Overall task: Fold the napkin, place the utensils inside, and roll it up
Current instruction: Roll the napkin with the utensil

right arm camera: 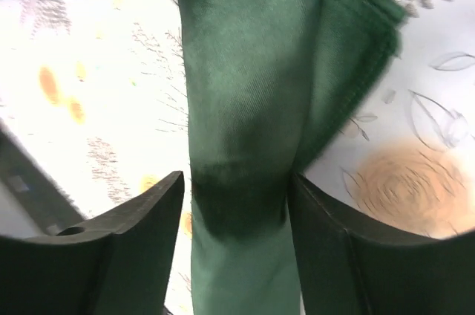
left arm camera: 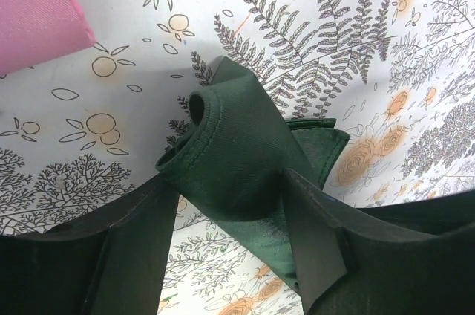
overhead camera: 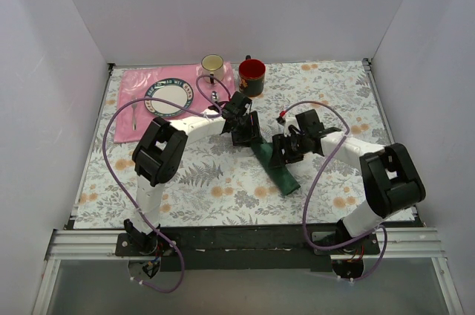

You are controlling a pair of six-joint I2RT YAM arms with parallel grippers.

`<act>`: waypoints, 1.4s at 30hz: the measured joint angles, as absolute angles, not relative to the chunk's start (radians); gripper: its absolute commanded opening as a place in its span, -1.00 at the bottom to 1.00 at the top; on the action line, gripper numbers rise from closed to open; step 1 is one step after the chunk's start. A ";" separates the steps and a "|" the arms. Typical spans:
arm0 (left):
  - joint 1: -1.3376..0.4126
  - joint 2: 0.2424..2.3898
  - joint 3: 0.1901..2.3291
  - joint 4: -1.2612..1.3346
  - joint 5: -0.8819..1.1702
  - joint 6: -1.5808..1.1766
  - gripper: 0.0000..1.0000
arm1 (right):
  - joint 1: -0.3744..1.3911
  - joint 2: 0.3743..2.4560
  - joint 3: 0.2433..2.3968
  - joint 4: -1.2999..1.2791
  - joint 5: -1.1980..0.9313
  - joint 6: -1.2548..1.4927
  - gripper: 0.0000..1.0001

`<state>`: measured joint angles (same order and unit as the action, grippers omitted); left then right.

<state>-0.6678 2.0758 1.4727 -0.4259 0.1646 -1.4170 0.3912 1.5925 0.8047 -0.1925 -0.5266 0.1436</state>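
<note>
The napkin [overhead camera: 280, 174] is a dark green roll lying slantwise on the patterned tablecloth, between the two arms. In the left wrist view its far end [left arm camera: 237, 137] shows a hollow coil, and my left gripper [left arm camera: 226, 177] stands open astride it, cloth brushing both fingertips. My left gripper [overhead camera: 243, 135] is at the roll's upper end. My right gripper [right arm camera: 237, 181] is open over the roll's middle [right arm camera: 245, 70], with a strip of table showing beside its left finger. From above, the right gripper [overhead camera: 284, 153] sits just right of the left one. The utensils are in view.
A pink placemat [overhead camera: 145, 81] at the back left carries a plate [overhead camera: 167, 96] and a small silver fork [overhead camera: 133, 114]; its corner [left arm camera: 37, 10] shows in the left wrist view. A pale cup [overhead camera: 213, 65] and a red mug [overhead camera: 252, 76] stand behind the grippers.
</note>
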 measured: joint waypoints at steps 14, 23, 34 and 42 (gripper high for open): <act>-0.655 2.084 1.478 -0.426 0.200 -1.417 0.12 | 0.799 1.536 0.950 -0.407 0.186 0.095 0.62; -0.650 2.087 1.482 -0.426 0.215 -1.417 0.12 | 0.912 1.613 0.986 -0.443 0.419 0.089 0.64; -0.649 2.087 1.484 -0.426 0.222 -1.416 0.19 | 0.890 1.655 0.950 -0.352 0.409 0.104 0.14; -0.649 2.086 1.493 -0.429 0.222 -1.401 0.45 | 0.823 1.644 0.901 -0.246 0.348 0.129 -0.45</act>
